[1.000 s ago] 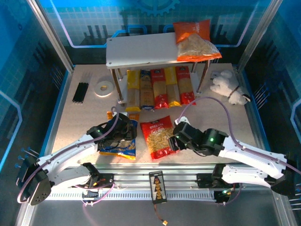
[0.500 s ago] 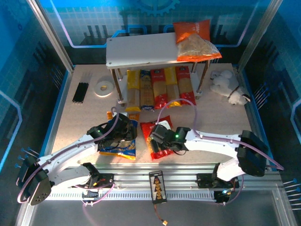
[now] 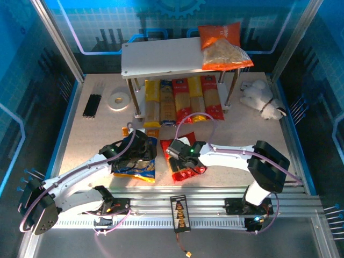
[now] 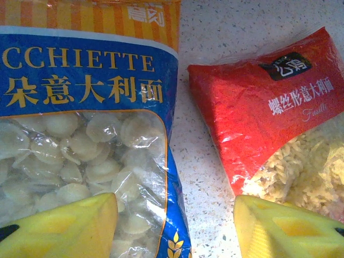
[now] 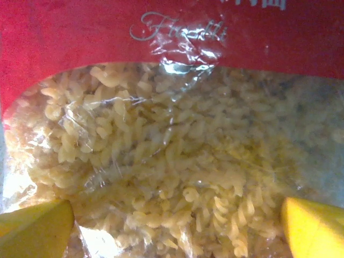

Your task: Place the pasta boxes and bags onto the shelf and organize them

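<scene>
Right jaws: spread wide, empty. They hang low over the red bag point(image 5: 172, 161), which lies flat on the table point(image 3: 91, 140) with its window up. One yellow fingertip point(image 5: 32, 228) sits at each lower corner of my wrist view, with fusilli showing between them. Cannot tell if the tips touch the film.

Step in hand, as I judge it: grasp this bag.
- Lower straight, keeping the bag centred between the tips.
- Close slowly. It is a slack pillow with loose pasta, so the film will bunch and the load will shift.
- Lift level and watch for sag.

Left jaws: about half apart, empty. One tip is over the blue-yellow bag point(image 4: 86, 134), the other over the red bag's near edge, bare table between. That tip may crowd my lift.

Farther: the pasta boxes point(image 3: 183, 99) lie side by side on the lower board of the shelf point(image 3: 161, 59). The orange bag point(image 3: 223, 45) is on the right end of the top board. The board to its left is bare, a likely spot.
</scene>
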Robot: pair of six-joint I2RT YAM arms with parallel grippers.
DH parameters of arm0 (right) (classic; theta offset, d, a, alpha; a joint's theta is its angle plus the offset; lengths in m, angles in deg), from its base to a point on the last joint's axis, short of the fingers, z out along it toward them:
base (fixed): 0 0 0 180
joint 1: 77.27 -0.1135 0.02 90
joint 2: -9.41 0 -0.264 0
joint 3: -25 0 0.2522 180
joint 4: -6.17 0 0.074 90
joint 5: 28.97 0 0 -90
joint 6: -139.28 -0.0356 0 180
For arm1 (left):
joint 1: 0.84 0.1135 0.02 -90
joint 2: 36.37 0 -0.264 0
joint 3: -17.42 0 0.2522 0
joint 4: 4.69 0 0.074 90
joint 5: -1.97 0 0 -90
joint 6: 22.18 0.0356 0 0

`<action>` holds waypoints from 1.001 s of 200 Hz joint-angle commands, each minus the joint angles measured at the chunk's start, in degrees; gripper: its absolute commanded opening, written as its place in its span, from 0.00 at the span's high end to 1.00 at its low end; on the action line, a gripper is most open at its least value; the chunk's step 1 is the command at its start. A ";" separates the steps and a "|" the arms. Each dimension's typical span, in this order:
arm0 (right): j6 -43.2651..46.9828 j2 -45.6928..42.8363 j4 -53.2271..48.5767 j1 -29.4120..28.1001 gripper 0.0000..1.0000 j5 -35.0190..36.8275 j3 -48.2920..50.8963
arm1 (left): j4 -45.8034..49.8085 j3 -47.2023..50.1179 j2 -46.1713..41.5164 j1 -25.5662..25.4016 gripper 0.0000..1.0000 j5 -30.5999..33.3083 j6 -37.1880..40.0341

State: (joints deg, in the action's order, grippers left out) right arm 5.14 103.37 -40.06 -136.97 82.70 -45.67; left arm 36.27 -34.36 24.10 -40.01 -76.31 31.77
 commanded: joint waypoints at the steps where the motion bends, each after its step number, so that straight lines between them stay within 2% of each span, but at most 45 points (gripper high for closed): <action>1: 0.62 2.98 1.34 1.21 0.00 -0.28 -1.97 | -0.66 0.75 -0.78 -0.41 0.40 -0.04 0.42; 21: 1.11 5.26 1.53 1.48 0.01 -1.68 -2.51 | -0.41 0.75 -0.82 -0.33 0.40 0.23 0.61; 49: 1.58 7.09 2.11 1.68 0.14 -3.81 -2.36 | -0.31 0.75 -1.00 -0.33 0.40 0.58 0.77; 117: 1.70 1.52 2.01 2.62 0.70 -6.29 2.51 | -0.39 0.32 -0.49 -0.36 0.40 0.42 0.88; 129: 1.67 -0.19 1.46 2.58 0.82 -6.17 3.22 | -0.39 0.14 -0.34 -0.37 0.40 0.41 0.96; 142: 1.66 -2.03 0.74 2.57 1.00 -5.94 3.73 | -0.40 -0.03 -0.14 -0.37 0.40 0.27 0.92; 200: 4.43 -8.79 -1.72 2.62 1.00 -5.95 2.17 | 0.19 -0.45 -0.39 -0.37 0.41 0.31 1.03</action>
State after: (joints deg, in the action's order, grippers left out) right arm 7.81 98.23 -37.61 -134.57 77.76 -42.94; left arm 36.16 -34.30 24.10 -40.01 -76.26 31.92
